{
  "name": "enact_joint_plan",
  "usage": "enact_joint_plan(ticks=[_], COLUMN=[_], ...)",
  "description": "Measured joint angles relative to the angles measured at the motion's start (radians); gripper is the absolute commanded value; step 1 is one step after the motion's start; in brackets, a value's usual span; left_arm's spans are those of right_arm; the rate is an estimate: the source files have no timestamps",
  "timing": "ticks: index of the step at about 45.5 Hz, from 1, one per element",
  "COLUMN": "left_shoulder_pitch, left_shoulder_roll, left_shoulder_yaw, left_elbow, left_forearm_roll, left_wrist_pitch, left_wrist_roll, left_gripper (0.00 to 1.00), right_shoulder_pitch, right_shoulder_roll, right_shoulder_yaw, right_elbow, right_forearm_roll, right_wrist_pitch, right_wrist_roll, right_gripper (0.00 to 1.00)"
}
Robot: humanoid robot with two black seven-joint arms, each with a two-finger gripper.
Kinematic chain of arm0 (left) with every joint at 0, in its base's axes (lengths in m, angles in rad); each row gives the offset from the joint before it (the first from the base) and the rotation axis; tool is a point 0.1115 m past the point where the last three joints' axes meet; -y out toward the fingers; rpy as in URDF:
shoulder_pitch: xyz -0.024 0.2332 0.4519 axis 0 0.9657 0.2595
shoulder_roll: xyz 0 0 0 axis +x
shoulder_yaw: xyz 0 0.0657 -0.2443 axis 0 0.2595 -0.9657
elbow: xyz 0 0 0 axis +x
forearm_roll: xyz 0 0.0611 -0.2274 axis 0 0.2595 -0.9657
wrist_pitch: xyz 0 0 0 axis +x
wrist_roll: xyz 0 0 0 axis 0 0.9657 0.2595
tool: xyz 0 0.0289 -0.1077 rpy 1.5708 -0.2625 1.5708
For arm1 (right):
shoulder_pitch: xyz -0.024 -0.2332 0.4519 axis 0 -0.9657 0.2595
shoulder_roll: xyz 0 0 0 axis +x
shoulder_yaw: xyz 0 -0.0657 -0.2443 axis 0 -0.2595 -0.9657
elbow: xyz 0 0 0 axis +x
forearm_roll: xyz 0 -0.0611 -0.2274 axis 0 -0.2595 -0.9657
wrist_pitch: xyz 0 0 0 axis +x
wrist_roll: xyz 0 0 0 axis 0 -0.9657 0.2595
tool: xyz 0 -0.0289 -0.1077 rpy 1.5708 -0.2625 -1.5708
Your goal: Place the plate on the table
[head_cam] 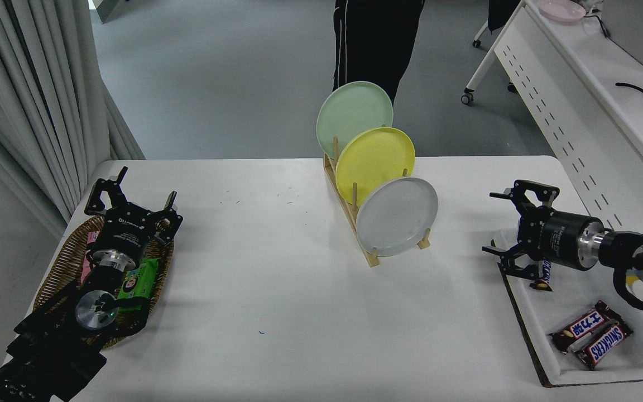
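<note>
The light grey plate (397,216) stands on edge in the front slot of a wooden rack (370,254) on the white table (277,312). A yellow plate (375,157) and a pale green plate (353,114) stand behind it in the same rack. My right gripper (497,223) is open and empty, pointing left, well to the right of the grey plate and apart from it, over the left edge of the tray. My left gripper (132,195) is parked open at the lower left over a wicker basket.
A white tray (578,346) at the right holds several chocolate bars (592,335). A wicker basket (65,268) with snack packets sits at the left. A person's legs (374,39) stand behind the rack. A white perforated-panel desk (595,95) stands at the far right.
</note>
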Motion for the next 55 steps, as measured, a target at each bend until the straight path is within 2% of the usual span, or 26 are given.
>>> enact_joint_plan(ticks=[18, 39, 55], left_shoulder_pitch=[0.000, 0.000, 0.000], left_shoulder_roll=[0.000, 0.000, 0.000], left_shoulder_yaw=[0.000, 0.000, 0.000], left_elbow=[0.000, 0.000, 0.000], left_forearm_roll=[0.000, 0.000, 0.000], left_wrist_pitch=[0.000, 0.000, 0.000], left_wrist_roll=[0.000, 0.000, 0.000], left_gripper=[1.00, 1.00, 1.00], right_shoulder_pitch=[0.009, 0.034, 0.038], right_shoulder_roll=[0.041, 0.170, 0.253], right_shoulder_yaw=[0.081, 0.145, 0.176], right_elbow=[0.016, -0.103, -0.168], right_forearm_roll=[-0.045, -0.262, -0.182], right_wrist_pitch=[-0.049, -0.057, -0.072], right_wrist_roll=[-0.025, -0.030, -0.030], right_gripper=[1.00, 1.00, 1.00])
